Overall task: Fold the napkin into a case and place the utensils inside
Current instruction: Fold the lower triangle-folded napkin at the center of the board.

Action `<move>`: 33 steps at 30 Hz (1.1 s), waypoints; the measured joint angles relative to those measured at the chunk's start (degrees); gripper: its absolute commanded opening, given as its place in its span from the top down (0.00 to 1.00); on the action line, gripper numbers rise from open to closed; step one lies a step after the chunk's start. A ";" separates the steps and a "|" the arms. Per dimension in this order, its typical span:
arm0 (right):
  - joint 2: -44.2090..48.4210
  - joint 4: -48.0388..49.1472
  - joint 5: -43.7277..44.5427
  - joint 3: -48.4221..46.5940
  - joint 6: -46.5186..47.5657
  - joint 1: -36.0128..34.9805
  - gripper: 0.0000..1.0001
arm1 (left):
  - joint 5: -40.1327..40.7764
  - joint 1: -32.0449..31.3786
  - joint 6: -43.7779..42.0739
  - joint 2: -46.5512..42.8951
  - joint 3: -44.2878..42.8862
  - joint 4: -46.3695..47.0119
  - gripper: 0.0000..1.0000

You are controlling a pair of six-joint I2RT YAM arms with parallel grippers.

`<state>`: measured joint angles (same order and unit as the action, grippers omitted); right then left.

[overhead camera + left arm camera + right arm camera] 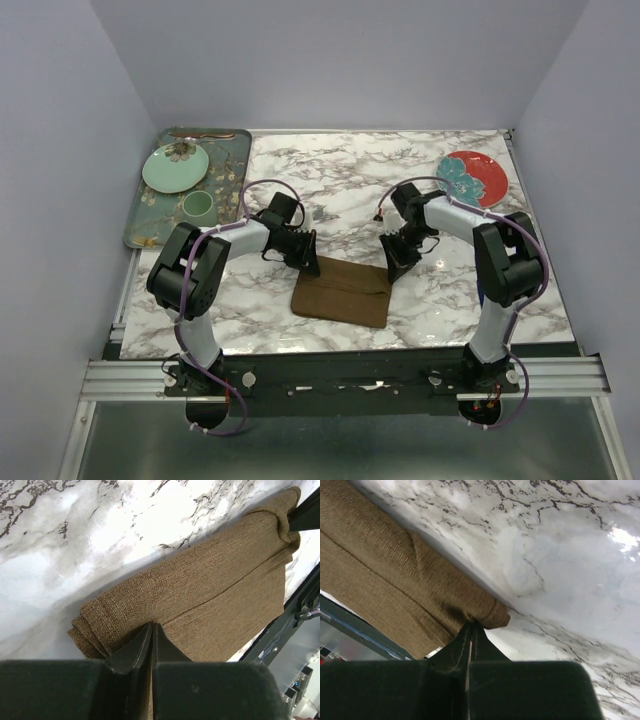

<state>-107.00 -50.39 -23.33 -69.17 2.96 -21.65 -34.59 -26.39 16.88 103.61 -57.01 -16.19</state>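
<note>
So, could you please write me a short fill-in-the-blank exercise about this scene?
The left gripper and right gripper are both shut on the brown ____.
It lies folded on the ____ table.
The green cup stands on the ____.
The red plate sits at the table's far ____ corner.
Missing: napkin, marble, tray, right.

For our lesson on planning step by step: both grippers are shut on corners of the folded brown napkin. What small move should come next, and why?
Probably turn the napkin a little on the table to straighten it. The left gripper and right gripper each pinch a far corner of the napkin, which lies flat on the marble table; straightening it would ready it for folding over.
</note>
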 measured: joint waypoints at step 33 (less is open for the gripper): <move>-3.52 -0.02 3.02 -8.92 2.27 -2.10 0.85 | 4.57 -4.00 -10.97 -3.08 0.94 0.46 0.80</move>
<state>-110.52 -50.41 -20.32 -78.08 5.23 -23.75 -30.02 -30.39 5.91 100.53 -56.07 -15.73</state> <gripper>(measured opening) 0.152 0.228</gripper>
